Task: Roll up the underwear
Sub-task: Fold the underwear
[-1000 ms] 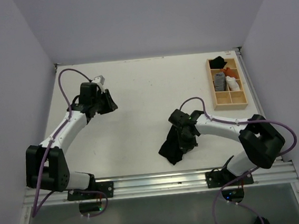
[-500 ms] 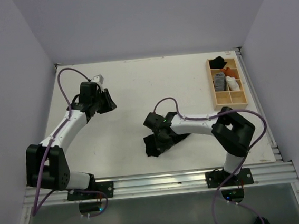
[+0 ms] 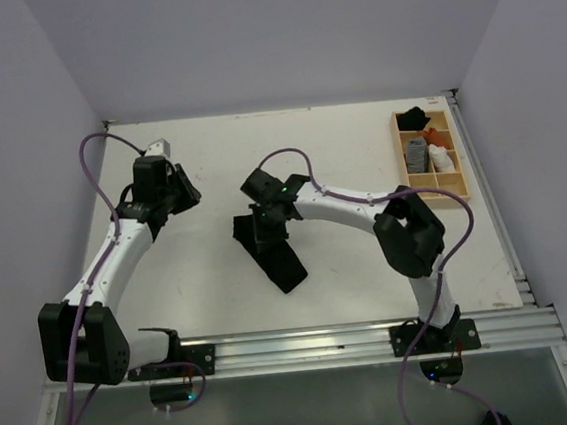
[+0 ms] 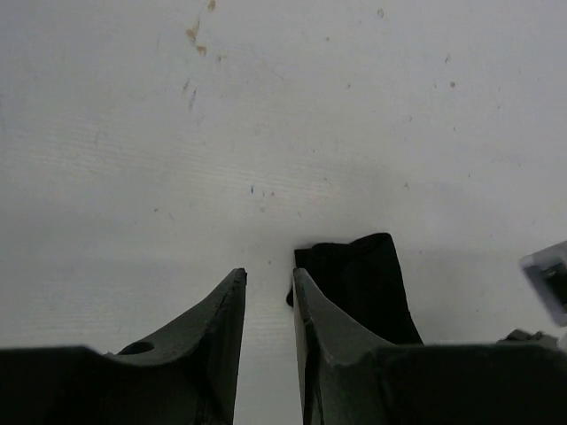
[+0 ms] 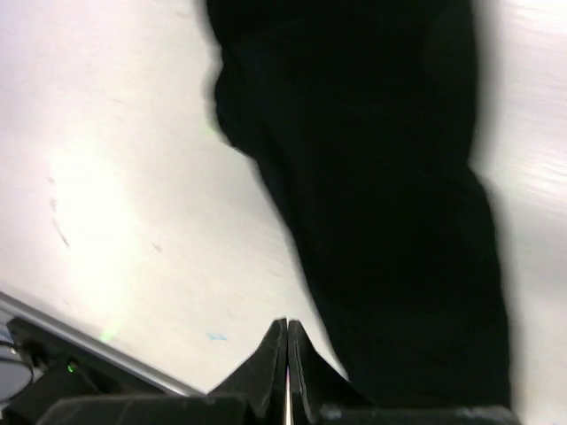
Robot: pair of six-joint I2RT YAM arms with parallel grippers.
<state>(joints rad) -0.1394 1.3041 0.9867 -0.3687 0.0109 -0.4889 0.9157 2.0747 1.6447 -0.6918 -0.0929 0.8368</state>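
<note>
— where is the underwear [image 3: 273, 259] found?
— left of centre on the counter [image 3: 337, 137], an edge seemingly pinched by the tightly closed right pincer [image 3: 267, 217], likely for spreading flat. the left pincer [image 3: 183, 187] is seen narrow, empty, nearby.
— and the tray [image 3: 401, 166]?
— far right: grey roll [image 3: 416, 152], white roll [image 3: 441, 160].

No writing, label, brand, number or sign can be read in any view. The worktop [image 4: 354, 106] carries only specks and a brownish stain, and the underwear [image 3: 280, 263] is plain black.
</note>
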